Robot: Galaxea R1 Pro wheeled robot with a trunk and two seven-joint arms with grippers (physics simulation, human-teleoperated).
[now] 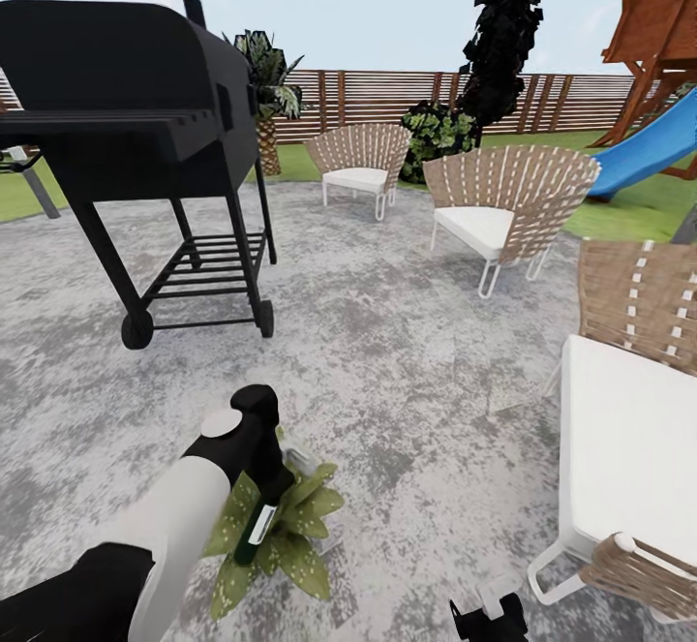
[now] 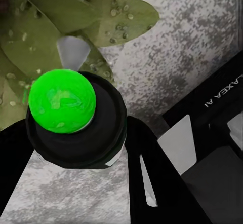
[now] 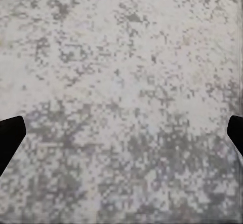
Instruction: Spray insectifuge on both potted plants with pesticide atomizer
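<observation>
The pesticide atomizer, a slim dark bottle with a white patch, is held upright in my left gripper, which is shut on it. Directly under it on the stone patio sits a potted plant, a low rosette of broad speckled green leaves. In the left wrist view the atomizer's bright green top faces the camera, with a black finger on each side of the bottle. My right gripper hangs open over bare patio stone, a dark fingertip at each edge of its view.
A black grill on wheels stands at the far left. Two wicker chairs sit at the patio's back, and a third is close on my right. A slatted fence, a palm and a blue slide lie beyond.
</observation>
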